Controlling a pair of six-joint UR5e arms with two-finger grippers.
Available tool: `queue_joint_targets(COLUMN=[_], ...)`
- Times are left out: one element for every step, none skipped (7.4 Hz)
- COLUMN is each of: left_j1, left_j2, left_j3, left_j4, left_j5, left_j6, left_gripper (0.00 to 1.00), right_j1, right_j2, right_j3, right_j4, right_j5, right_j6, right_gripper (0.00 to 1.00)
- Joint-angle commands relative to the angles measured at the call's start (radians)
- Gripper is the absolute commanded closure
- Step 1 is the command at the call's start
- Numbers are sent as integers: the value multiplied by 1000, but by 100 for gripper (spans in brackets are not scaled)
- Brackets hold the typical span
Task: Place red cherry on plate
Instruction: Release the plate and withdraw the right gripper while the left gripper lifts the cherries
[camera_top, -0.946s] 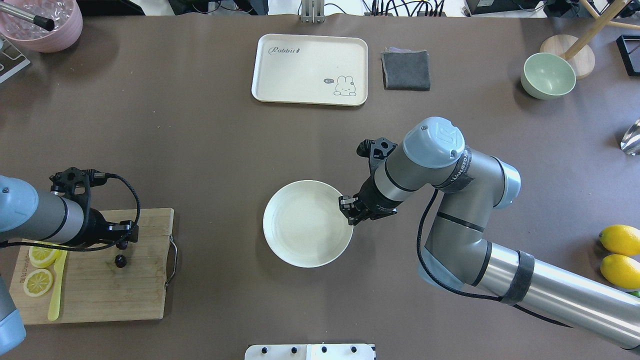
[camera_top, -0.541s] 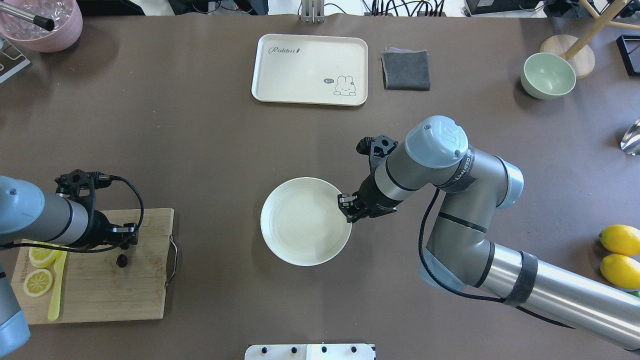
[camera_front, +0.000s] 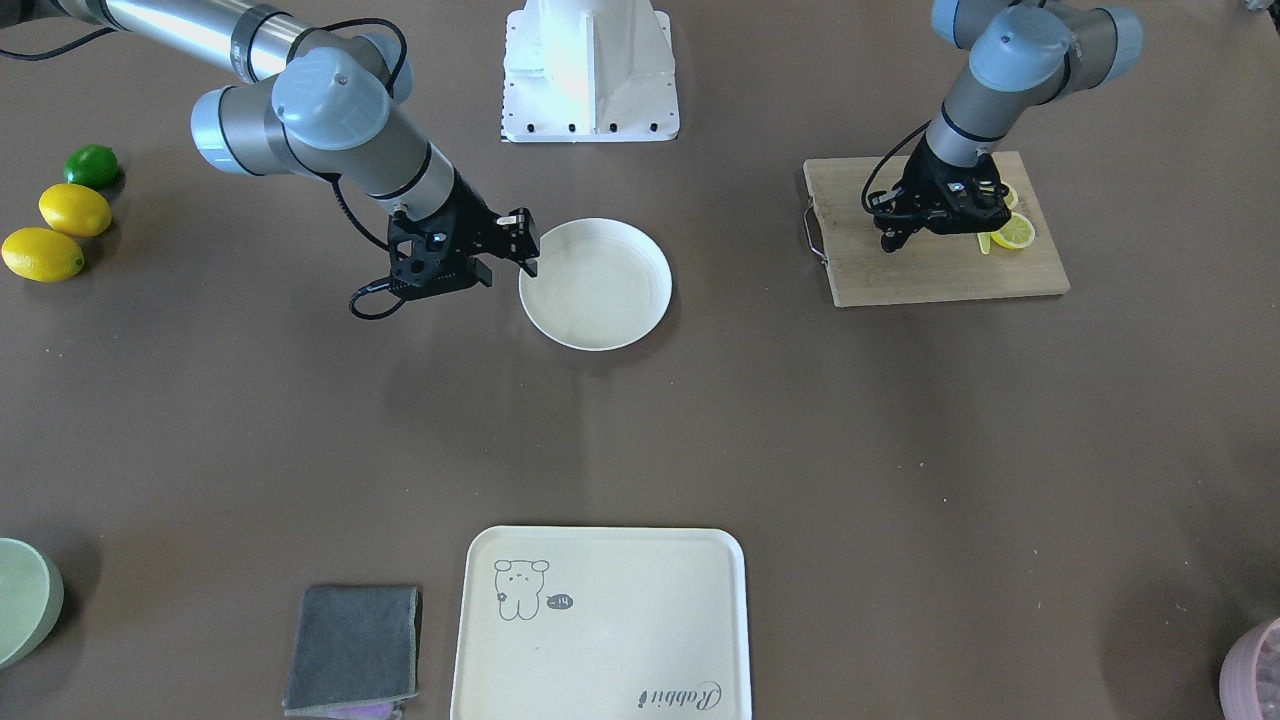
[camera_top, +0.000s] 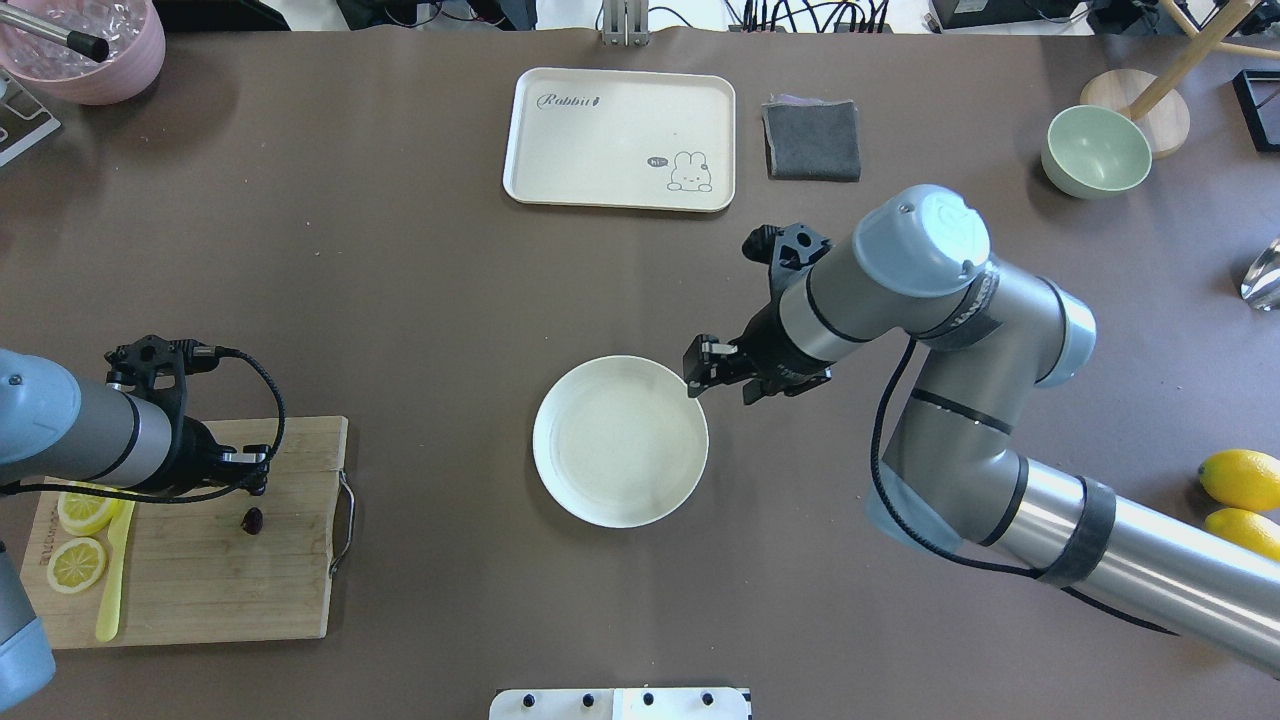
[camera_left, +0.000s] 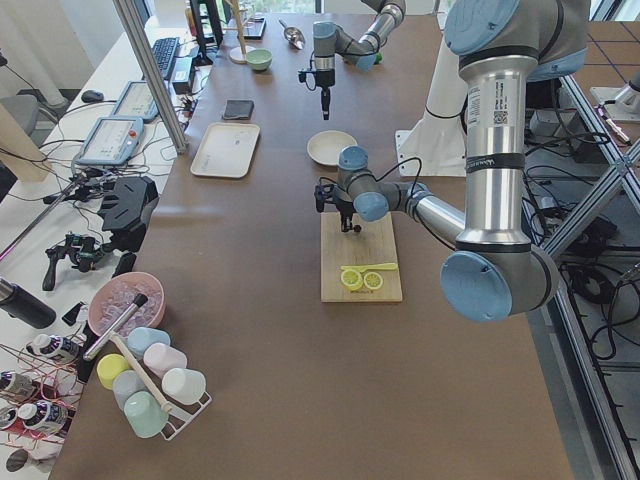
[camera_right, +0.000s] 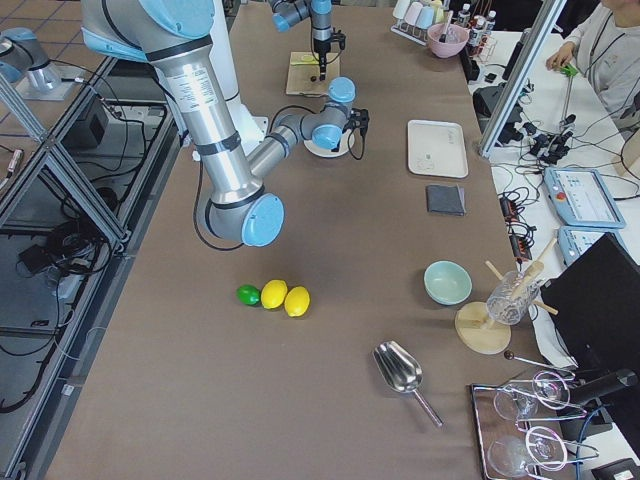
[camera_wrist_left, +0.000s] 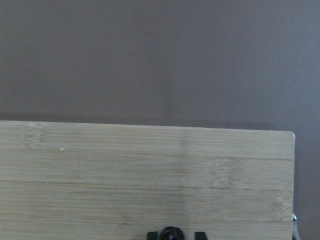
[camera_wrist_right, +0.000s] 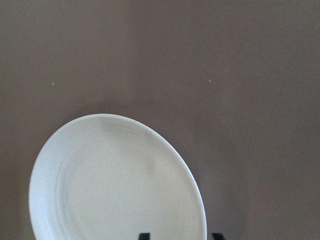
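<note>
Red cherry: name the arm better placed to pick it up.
Left. The left gripper hangs over the cutting board, red cherry between its closed jaws; the right gripper is far off by the plate.

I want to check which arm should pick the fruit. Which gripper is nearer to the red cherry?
Left. The left gripper is closed on the red cherry on the cutting board; the right gripper is far off, beside the plate rim.

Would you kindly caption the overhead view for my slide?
Left hand closed on the cherry on the board; right hand open beside the empty plate.
</note>
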Motion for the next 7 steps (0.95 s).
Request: queue_joint_targets(left_j1=[-8,-30,-22,-15,19,31,37], left_j2=[-26,-128,-309,-483,-554,-625,-712], left_j3=[-114,-127,-97,-46,-9,63,167], left_j4=[74,149,287,416,434,431,428], left_j5=[-60,-75,-75,-70,-67,-64,-29], left_j6=[-5,-16,-137,-186,-227,-261,-266], left_gripper=[100,100,100,100,100,100,100], right_j1=[157,225,262,300,329,364,382], right_j2=[-64,-100,-150,-193,-239,-281,-324], right_j3=[20,25,28,25,11,-1,-3], right_j4=[1,0,0,0,-2,-2,1], right_j5=[144,196,198,200,195,192,192], right_j6=[-31,-102,-153,-239,-337,-427,-507], right_gripper=[0,0,0,0,0,0,0])
